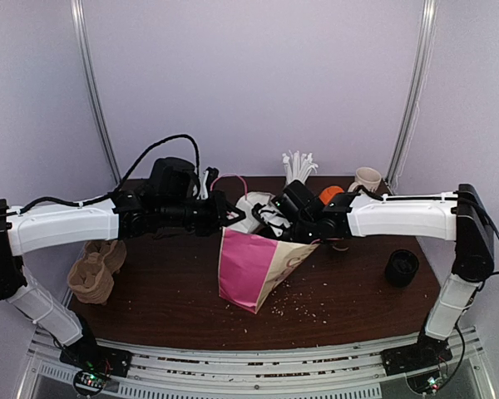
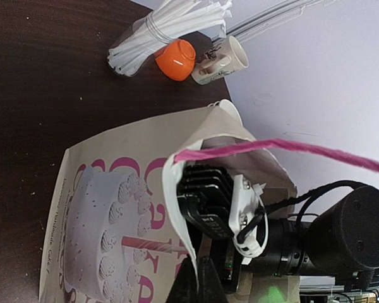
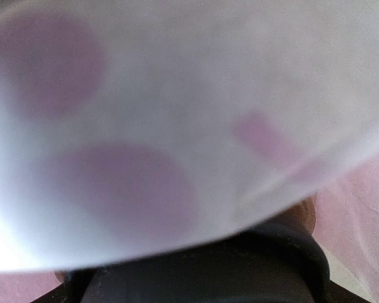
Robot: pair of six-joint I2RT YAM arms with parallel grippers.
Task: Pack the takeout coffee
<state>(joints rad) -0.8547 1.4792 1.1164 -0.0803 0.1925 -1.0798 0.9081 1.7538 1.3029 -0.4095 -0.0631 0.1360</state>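
Mid-surface [image 1: 358, 307]: paper bag [image 1: 248, 270], pink and white, cake print on its side, mouth up, leaning a little. Crumbs scattered just in front of it.

At the bag's top edge, from the left: left tool [image 2: 198, 278]. In the left wrist view, fingers [image 2: 208, 281] nearly together, with the bag's white rim running down into them. Looks pinched on that rim. Pink cord handle [image 2: 290, 150] stretched across above.

In the bag's mouth, from the right: right tool [image 1: 270, 218], tips hidden by paper. Wide open, probably holding the takeout coffee.

From the right wrist: takeout coffee [image 3: 202, 271], seen only as a dark rounded lid shape low in frame with a brown sliver at its right. Lies behind the blurred white-and-pink bag wall, which is close to the lens. Placed inside the bag, right by the right tool. Too blurred for more.

Elsewhere on the surface:
- far left: cardboard cup carrier [image 1: 96, 268].
- along the back: bundle of white straws [image 1: 298, 166], orange bowl [image 1: 331, 194] and cream mug [image 1: 367, 179], with the bowl just beside the mug.
- right side: black cylindrical item [image 1: 402, 268], alone and well apart from the bag, kind unclear.
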